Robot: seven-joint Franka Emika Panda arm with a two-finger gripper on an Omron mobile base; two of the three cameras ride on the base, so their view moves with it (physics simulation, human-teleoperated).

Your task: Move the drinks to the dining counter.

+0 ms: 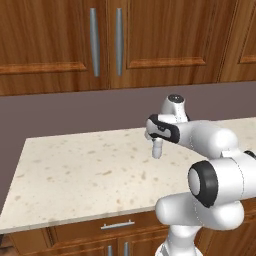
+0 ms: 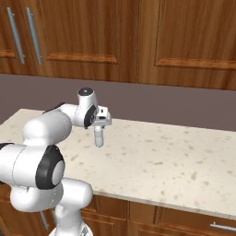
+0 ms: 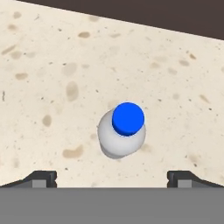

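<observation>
A: Hazard check. The gripper [image 3: 112,177] stands with its jaws spread wide, holding nothing. If it descends off-centre, one finger could strike the blue cap and topple the water bottle [image 3: 121,133].

B: Position?

A: In the hand view the bottle stands upright on the stone counter [image 3: 52,78], at frame centre, just above and between the two fingertips, not touching either.

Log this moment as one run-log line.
phase: approach | gripper: open, above target, holding nothing | target: small clear water bottle with blue cap, upright, centred between fingertips | surface: pale speckled stone counter below wooden cabinets
</observation>
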